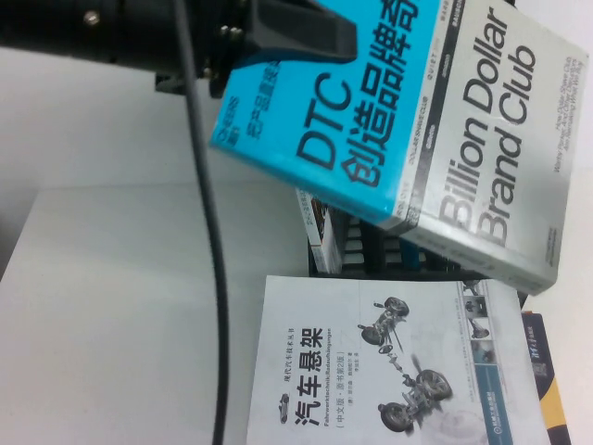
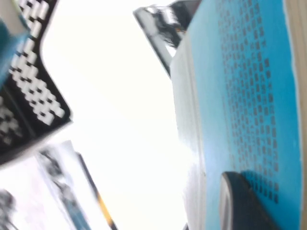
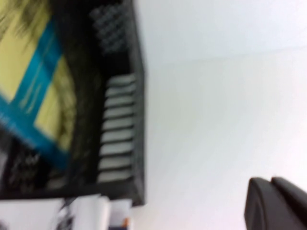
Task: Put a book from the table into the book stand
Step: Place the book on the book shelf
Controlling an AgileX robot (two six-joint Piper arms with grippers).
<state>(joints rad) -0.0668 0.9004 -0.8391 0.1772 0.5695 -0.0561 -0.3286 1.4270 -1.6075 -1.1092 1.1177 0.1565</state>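
My left gripper is shut on the book, the cyan and grey "DTC / Billion Dollar Brand Club" paperback. It holds the book tilted in the air, high above the table. In the left wrist view one black finger presses on the cyan cover. The black book stand shows only partly under the raised book; it also shows in the left wrist view and the right wrist view. My right gripper is shut and empty over bare table beside the stand; it is out of the high view.
A white book with a car-suspension drawing lies at the table's front. A dark blue book lies at the right edge. A yellow and cyan book stands in the stand. A black cable hangs from the left arm.
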